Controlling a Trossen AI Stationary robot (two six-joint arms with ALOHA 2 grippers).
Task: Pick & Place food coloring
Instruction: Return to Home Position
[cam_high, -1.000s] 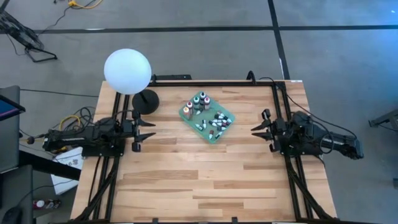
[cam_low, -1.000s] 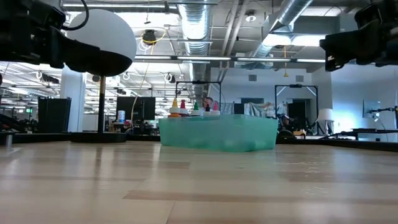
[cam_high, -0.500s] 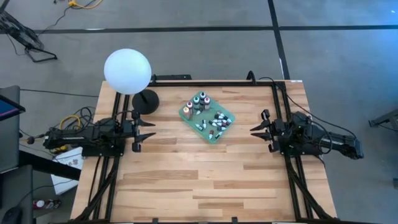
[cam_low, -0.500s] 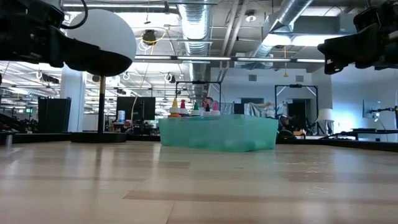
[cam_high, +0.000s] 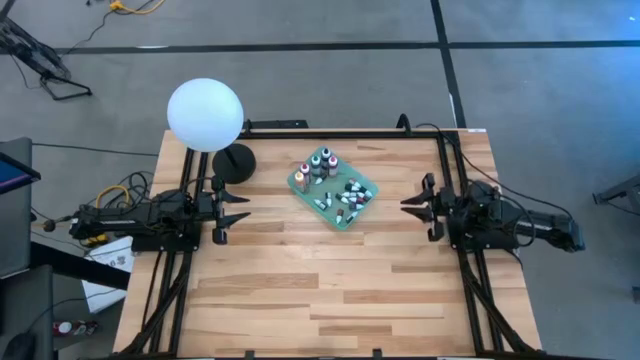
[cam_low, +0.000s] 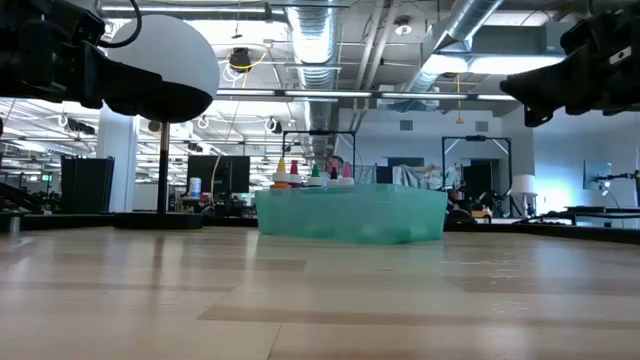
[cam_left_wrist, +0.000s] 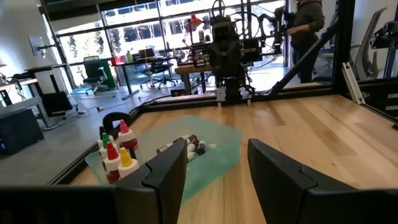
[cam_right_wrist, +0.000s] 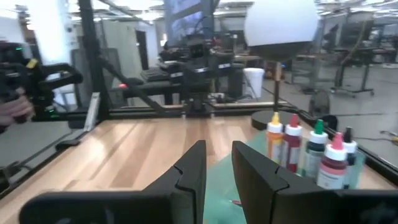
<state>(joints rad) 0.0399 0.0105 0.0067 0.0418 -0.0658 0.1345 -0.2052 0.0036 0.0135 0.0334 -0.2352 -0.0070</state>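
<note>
- At the counter's (cam_high: 300, 300) 12 o'clock side, seen from above, we find the food coloring (cam_high: 335, 188) gathered inside the green tray (cam_low: 350, 215), whose long axis runs from 10 to 4 o'clock.
- Its tall bottles (cam_high: 318, 165) stand upright at the 10 o'clock end; small ones (cam_high: 347, 198) lie at the 4 o'clock end.
- From the left arm (cam_high: 150, 222) the tray lies toward 3 o'clock, from the right arm (cam_high: 500, 225) toward 9; we judge the right slightly nearer.
- Both pairs of jaws are released, carrying nothing, apart from the tray.
- We see no bottle outside the tray, so we judge only parking remains.
- A white globe lamp (cam_high: 205, 115) stands at the tray's 10 o'clock, nearer the left arm.
</note>
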